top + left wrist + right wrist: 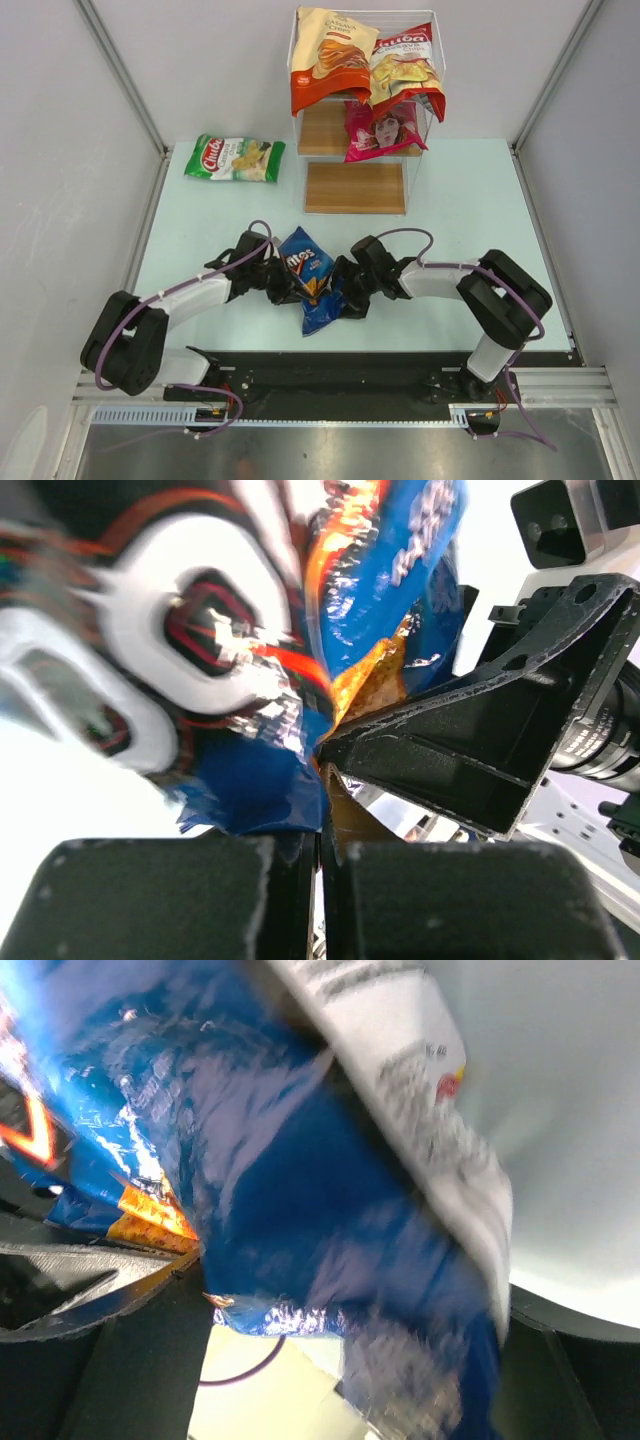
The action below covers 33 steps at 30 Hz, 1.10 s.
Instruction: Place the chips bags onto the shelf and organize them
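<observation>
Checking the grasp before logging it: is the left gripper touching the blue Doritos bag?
Touching. The left wrist view shows the bottom edge of the blue Doritos bag pinched between the closed fingers of the left gripper, with no gap visible.

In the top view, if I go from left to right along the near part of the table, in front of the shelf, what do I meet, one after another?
left arm → left gripper → blue Doritos bag → right gripper → right arm
</observation>
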Each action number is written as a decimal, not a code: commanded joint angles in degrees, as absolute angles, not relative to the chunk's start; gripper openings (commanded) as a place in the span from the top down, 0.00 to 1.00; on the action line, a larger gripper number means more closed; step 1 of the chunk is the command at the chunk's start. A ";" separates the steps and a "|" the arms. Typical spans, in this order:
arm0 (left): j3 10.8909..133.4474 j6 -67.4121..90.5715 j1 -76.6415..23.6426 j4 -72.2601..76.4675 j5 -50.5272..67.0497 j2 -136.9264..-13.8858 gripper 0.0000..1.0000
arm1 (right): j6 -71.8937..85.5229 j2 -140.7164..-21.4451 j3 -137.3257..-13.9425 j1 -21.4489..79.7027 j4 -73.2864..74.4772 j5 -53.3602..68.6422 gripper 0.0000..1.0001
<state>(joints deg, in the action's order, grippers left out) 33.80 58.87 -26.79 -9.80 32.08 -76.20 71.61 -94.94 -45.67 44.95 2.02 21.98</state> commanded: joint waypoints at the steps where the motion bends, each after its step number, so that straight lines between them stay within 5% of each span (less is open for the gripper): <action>1: 37.26 56.43 -25.41 -10.81 30.68 -76.29 1.00 | 73.39 -98.87 -45.79 47.54 0.53 28.03 0.15; 33: 32.96 51.60 -23.82 -15.99 34.28 -78.75 1.00 | 76.02 -98.08 -45.70 44.65 -23.37 14.76 0.16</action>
